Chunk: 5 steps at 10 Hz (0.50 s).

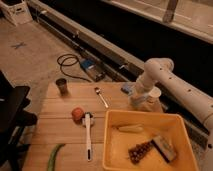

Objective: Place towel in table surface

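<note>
The towel, a small pale blue-grey cloth, lies at the far edge of the wooden table surface, just behind the yellow tub. My white arm comes in from the right and bends down over that spot. My gripper is well above the table, at the towel's right side, and it is shut with the cloth at its tip. Most of the towel is hidden behind the wrist. A white cup sits just to the right of the gripper.
A yellow tub at the front right holds a pale long item, dark grapes and a grey block. On the planks lie a spoon, a dark cup, a red fruit, a white-handled tool and a green vegetable. A black chair stands at left.
</note>
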Motion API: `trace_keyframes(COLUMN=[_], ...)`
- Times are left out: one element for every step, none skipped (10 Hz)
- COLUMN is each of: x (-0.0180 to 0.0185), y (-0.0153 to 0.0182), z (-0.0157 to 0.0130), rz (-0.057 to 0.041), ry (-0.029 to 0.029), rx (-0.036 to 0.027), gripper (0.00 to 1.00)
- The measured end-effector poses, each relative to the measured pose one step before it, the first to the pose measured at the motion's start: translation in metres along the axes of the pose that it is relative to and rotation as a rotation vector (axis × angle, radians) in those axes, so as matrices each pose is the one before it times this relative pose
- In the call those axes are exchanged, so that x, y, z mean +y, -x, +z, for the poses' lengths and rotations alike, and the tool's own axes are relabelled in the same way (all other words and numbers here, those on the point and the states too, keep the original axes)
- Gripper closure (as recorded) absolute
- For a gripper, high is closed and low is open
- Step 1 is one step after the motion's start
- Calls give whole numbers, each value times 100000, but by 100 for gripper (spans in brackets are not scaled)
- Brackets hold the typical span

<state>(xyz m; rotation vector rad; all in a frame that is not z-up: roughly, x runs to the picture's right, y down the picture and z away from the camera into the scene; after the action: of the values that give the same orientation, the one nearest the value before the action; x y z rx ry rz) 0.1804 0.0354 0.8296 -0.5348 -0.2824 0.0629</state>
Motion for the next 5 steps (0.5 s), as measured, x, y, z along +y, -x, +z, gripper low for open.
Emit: trace_keyframes(x=[-197,-124,-18,13,96], y=[417,598,779,999,1726], z=[-745,-834,-426,-323,-259], rz=[-721,-1110,-1413,-1543,-2714], ry=[-1412,-975,-234,-22,507], rx=[-167,-858,-1006,-1348,-2089], gripper=[100,100,100,100,100])
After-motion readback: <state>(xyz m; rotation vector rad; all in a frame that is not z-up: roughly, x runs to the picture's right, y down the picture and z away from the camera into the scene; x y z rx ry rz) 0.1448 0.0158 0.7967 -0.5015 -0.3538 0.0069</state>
